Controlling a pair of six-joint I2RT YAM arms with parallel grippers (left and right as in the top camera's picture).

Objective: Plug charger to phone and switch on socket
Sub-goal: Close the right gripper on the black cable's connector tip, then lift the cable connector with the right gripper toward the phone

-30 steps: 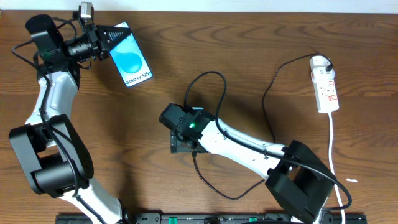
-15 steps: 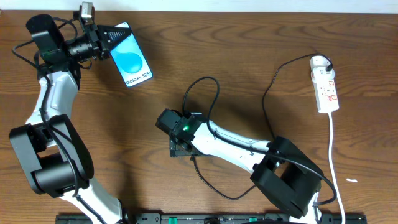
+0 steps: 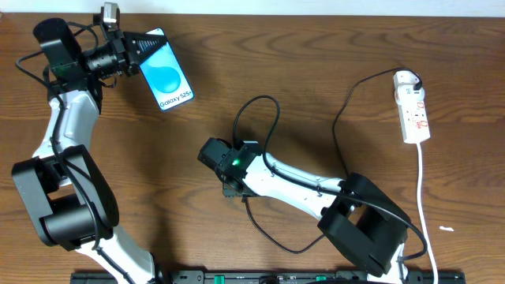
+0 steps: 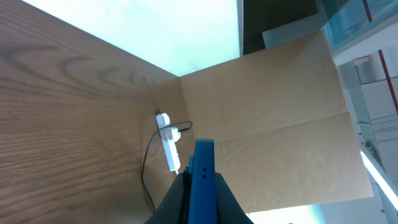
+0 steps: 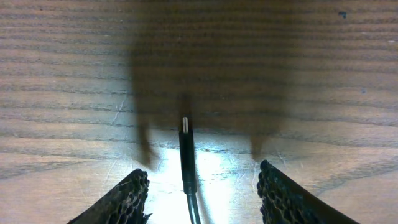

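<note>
Straddling charger (image 5: 186, 155) plug, right pincer (image 5: 203, 177) lowered since earlier.

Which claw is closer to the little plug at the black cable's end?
Right. The right gripper hovers open directly over the charger plug; the left gripper is far off, holding the phone.

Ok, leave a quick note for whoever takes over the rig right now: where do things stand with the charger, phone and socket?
Left fingers: shut on the phone at one corner, screen up, far left.
Right fingers: open, either side of the charger plug, which lies on the table; not gripped.
Power strip: far right, neither arm near it; the black cable runs to its far end. Switch state unreadable.
Done: phone held.
Left: grip plug, insert into phone, press switch.
</note>
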